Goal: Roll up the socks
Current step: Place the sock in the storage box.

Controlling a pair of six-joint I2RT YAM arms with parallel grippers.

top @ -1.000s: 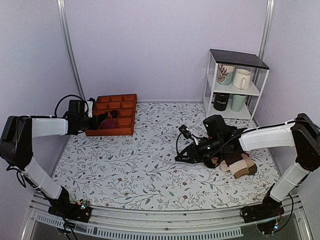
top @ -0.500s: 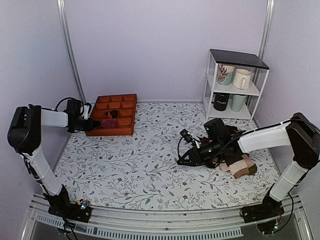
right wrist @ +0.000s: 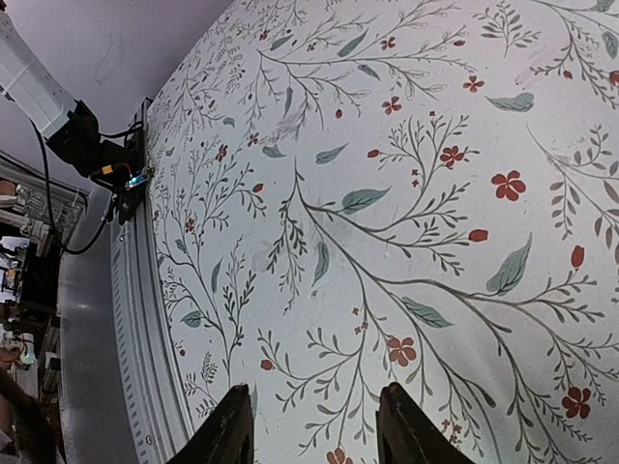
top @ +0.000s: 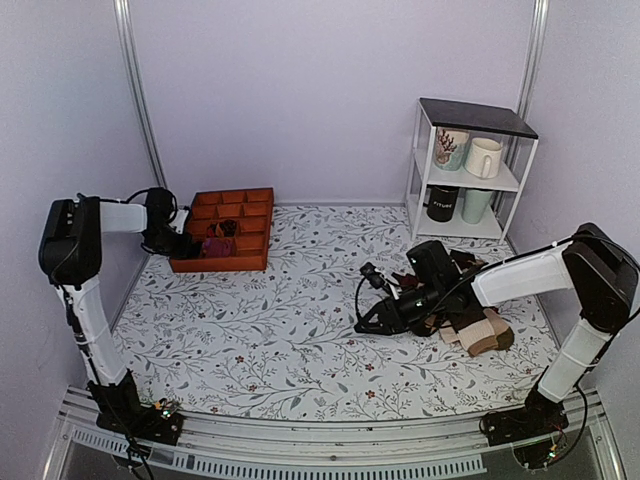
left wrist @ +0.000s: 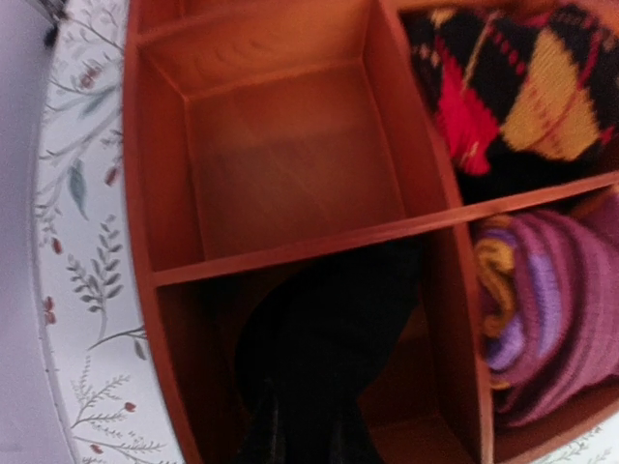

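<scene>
The black socks (left wrist: pixel 329 329) are a dark bundle in the near-left compartment of the orange tray (left wrist: pixel 290 253). No white stripes show. My left gripper (left wrist: pixel 308 440) reaches into that compartment and looks shut on the bundle; its dark fingers barely stand out from the fabric. In the top view the left gripper (top: pixel 185 243) is at the tray's (top: pixel 240 265) left end. My right gripper (right wrist: pixel 314 425) is open and empty, low over the flowered tablecloth. In the top view the right gripper (top: pixel 362 322) is just left of a pile of socks (top: pixel 482 332).
A black, red and yellow argyle sock roll (left wrist: pixel 513 87) and a purple striped roll (left wrist: pixel 551 300) fill neighbouring tray compartments. A white shelf (top: pixel 470 170) with mugs stands at the back right. The table's metal front rail (right wrist: pixel 126 319) shows in the right wrist view.
The left arm has swung away from the left wall, its gripper staying at the tray's left end. The right gripper has dropped slightly and shifted a little toward the sock pile.
</scene>
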